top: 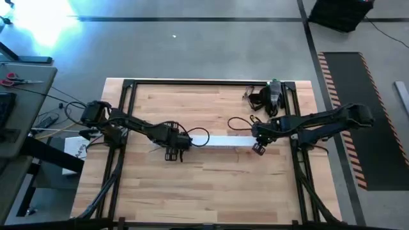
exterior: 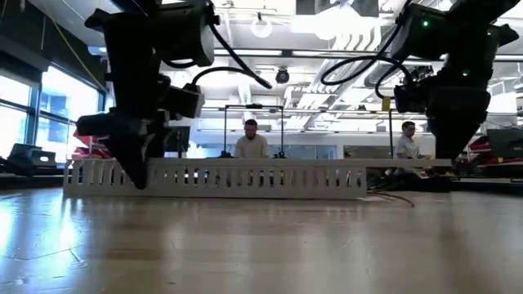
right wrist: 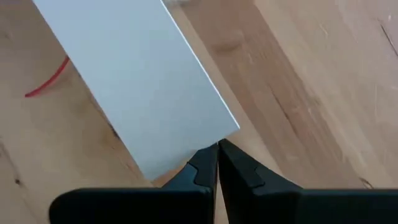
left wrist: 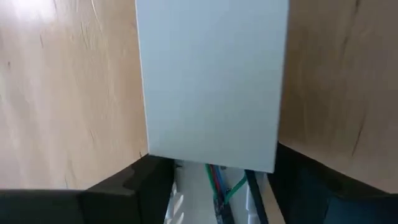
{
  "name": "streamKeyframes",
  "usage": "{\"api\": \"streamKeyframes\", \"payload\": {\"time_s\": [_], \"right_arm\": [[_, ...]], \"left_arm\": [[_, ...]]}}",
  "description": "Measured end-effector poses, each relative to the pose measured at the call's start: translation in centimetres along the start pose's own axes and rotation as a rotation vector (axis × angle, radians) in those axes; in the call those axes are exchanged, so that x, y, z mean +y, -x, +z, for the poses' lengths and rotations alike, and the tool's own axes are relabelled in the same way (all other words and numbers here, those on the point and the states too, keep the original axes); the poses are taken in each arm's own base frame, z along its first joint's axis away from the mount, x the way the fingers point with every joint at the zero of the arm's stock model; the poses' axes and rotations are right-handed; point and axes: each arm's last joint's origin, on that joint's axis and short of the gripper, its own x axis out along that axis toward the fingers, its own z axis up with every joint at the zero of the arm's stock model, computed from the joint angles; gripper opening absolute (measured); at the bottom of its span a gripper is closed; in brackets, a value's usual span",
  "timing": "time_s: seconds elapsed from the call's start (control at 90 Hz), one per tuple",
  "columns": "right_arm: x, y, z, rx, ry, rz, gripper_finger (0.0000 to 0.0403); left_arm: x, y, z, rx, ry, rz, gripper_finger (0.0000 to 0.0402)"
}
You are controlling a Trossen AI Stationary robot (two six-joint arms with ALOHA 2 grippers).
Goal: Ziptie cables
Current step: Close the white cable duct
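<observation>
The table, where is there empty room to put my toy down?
The wide bare wood between the white strip and the table's near edge is free. The far left corner is bare too. It is crowded mid-table around both grippers, left and right, and by the dark cables far right.

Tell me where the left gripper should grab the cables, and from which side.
Grip the cables at the short stretch showing past the cover strip's end, coming straight down from above. Most of the rest lies hidden under the cover inside the slotted channel, whose walls block any sideways approach. The left gripper already sits at that end, though whether its fingers could reach between the walls is uncertain.
</observation>
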Motion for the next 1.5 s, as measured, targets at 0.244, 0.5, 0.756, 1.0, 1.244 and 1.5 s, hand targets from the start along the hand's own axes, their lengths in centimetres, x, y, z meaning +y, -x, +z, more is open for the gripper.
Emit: {"api": "streamKeyframes", "payload": {"time_s": [0.244, 0.5, 0.756, 1.0, 1.244, 1.5], "right_arm": [[-0.4, 0.2, -0.5, 0.041, -0.028, -0.071, 0.0], [-0.4, 0.2, -0.4, 0.043, -0.028, -0.055, 0.0], [-0.3, 0.2, -0.4, 0.042, -0.026, -0.054, 0.0], [-0.4, 0.2, -0.5, 0.048, -0.022, -0.057, 0.0], [-0.4, 0.2, -0.6, 0.062, -0.025, -0.059, 0.0], [-0.5, 0.2, -0.8, 0.083, -0.017, -0.064, 0.0]], "left_arm": [[0.2, 0.8, 0.5, 0.013, 0.019, -0.014, 0.0231], [0.7, 2.6, 1.3, 0.03, 0.002, -0.001, 0.0284], [0.7, 2.4, 0.2, 0.134, 0.011, -0.014, 0.0289], [0.3, 0.7, -1.7, 0.208, -0.007, 0.0, 0.0289], [-0.1, -0.8, -2.3, 0.163, -0.02, -0.008, 0.0281], [-0.3, -1.0, -2.2, 0.136, -0.015, -0.01, 0.0237]]}}
